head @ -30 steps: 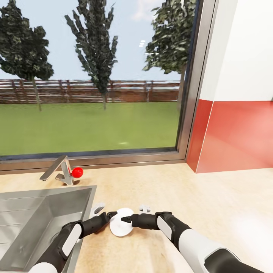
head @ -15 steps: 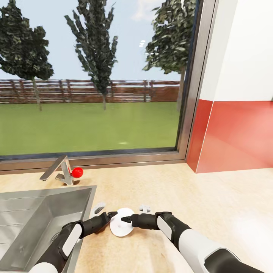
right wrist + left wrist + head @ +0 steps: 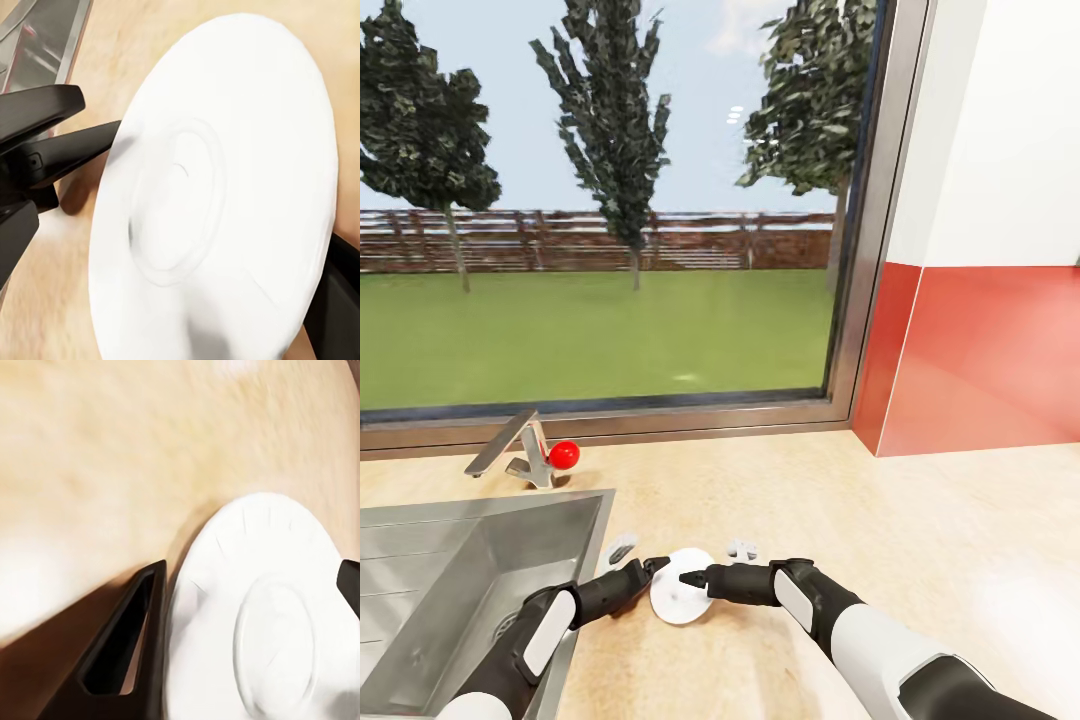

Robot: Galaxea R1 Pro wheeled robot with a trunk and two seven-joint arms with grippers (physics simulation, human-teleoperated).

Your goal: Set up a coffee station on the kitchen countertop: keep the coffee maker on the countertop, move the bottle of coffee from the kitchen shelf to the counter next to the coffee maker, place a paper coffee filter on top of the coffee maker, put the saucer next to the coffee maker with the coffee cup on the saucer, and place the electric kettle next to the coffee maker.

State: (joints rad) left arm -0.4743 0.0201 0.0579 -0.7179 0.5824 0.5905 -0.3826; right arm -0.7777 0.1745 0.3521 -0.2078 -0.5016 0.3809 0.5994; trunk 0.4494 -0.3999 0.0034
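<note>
On the counter [image 3: 880, 540] just right of the sink [image 3: 450, 590], your two grippers meet at the saucer [image 3: 682, 598], and nothing has shifted since a second ago. Your right gripper [image 3: 685, 577] is closed on the saucer's rim, holding it tilted. Your left gripper [image 3: 657, 566] touches the opposite edge, its jaws parted.

Smooth glossy white saucer [image 3: 682, 598] on pale light-wood kitchen countertop [image 3: 880, 530], beside a brushed steel sink [image 3: 450, 580].
</note>
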